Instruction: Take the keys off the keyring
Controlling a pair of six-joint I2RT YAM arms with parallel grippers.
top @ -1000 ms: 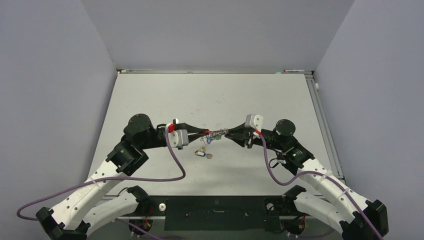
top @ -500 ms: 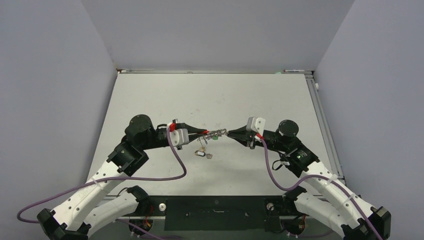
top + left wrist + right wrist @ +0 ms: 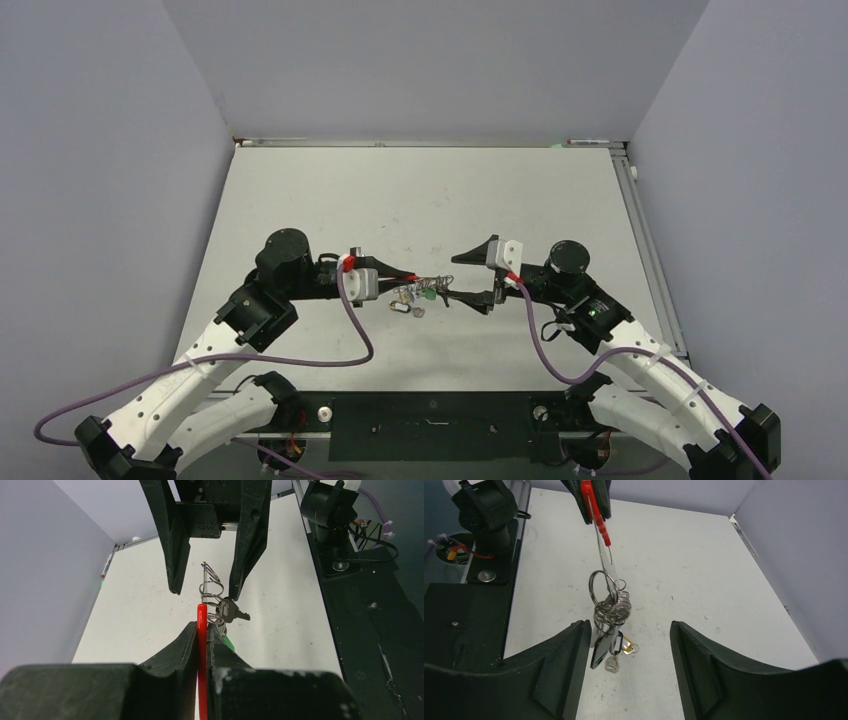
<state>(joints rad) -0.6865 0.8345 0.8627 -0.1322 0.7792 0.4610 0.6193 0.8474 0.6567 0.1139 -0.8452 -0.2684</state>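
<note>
My left gripper [image 3: 397,277] is shut on the red piece of the keyring [image 3: 201,617] and holds it above the table. The grey strip [image 3: 607,565] runs from the red piece [image 3: 592,502] toward the right gripper. A bunch of wire rings [image 3: 612,605] hangs on it with the keys: a black-headed key [image 3: 230,611], a green tag [image 3: 228,641], a black tag [image 3: 602,652] and a silvery key [image 3: 613,663]. My right gripper [image 3: 462,278] is open; its fingers [image 3: 574,650] stand either side of the bunch without touching it.
A loose key with a yellow tag [image 3: 626,647] lies on the table under the bunch; it also shows in the top view [image 3: 405,308]. Both arm bases and purple cables [image 3: 350,330] lie along the near edge. Grey walls enclose the table.
My right gripper has opened and let go of the keyring's end. The bunch of keys has sagged lower. My left gripper still holds the red piece.
</note>
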